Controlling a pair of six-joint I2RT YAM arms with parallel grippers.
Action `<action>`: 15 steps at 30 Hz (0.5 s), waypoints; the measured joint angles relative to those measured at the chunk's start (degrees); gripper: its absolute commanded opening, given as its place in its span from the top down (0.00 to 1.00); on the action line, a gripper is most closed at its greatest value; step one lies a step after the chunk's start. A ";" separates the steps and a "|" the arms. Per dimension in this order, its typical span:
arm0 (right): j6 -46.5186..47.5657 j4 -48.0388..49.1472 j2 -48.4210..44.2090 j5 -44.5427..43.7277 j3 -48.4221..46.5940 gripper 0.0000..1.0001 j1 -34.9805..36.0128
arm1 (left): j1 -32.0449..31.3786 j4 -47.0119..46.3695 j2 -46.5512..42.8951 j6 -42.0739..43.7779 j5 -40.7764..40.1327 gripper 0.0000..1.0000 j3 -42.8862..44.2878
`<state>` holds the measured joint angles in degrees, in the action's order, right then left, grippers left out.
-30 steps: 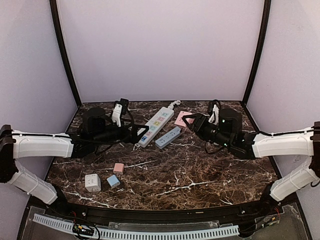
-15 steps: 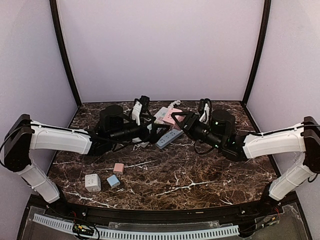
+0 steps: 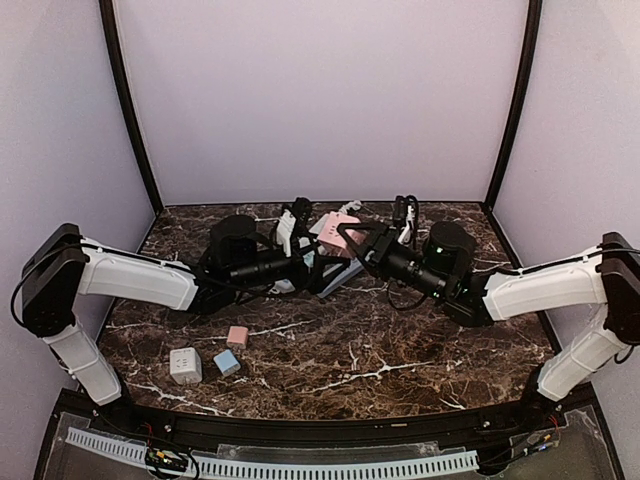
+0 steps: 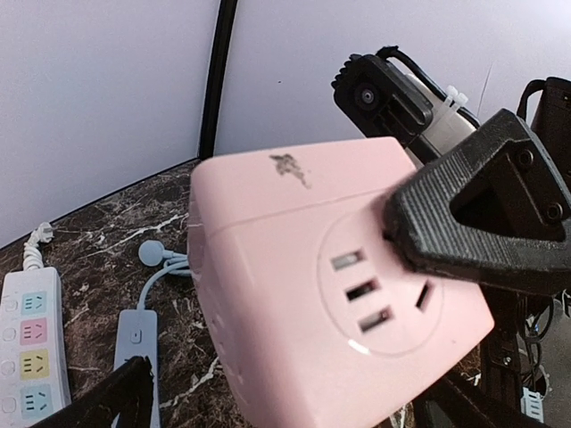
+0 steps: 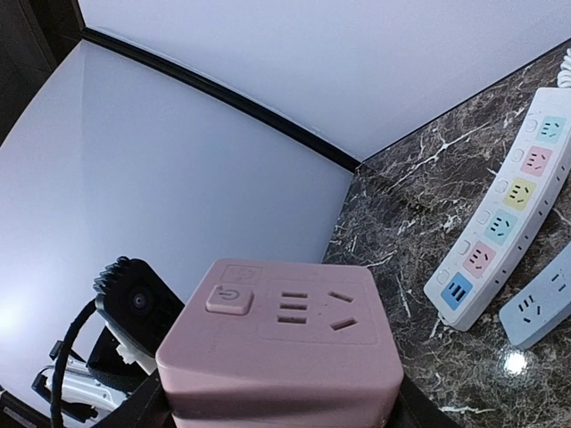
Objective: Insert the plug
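My right gripper [image 3: 352,241] is shut on a pink cube socket [image 3: 338,230] and holds it above the back middle of the table. In the right wrist view the pink cube socket [image 5: 285,343] fills the space between the fingers of my right gripper [image 5: 281,415], its power button and slots facing up. My left gripper [image 3: 318,262] is right beside the cube. In the left wrist view the cube [image 4: 330,303] sits in front of my left gripper [image 4: 294,406], whose jaws stand wide apart and empty. A small pink plug [image 3: 237,336], a blue plug [image 3: 226,362] and a white plug cube [image 3: 185,365] lie front left.
A white power strip [image 5: 504,223] with coloured sockets and a grey-blue strip [image 5: 540,308] lie on the marble table under the grippers. Both also show in the left wrist view, the white strip [image 4: 31,348] and the grey-blue strip [image 4: 134,348]. Walls close the back and sides.
My right gripper has lifted the pink cube socket off the table and carried it left. My left gripper has swung right, away from the white strip, to meet it.
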<state>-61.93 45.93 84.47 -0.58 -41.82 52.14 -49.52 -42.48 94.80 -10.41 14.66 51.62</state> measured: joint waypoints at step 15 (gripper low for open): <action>-9.22 7.39 0.15 3.56 3.37 0.51 0.00 | -3.52 -7.69 1.31 11.54 -8.87 0.02 -0.26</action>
<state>-71.16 53.32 84.62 2.98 -38.46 52.14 -53.04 -50.17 96.12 1.13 5.78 51.35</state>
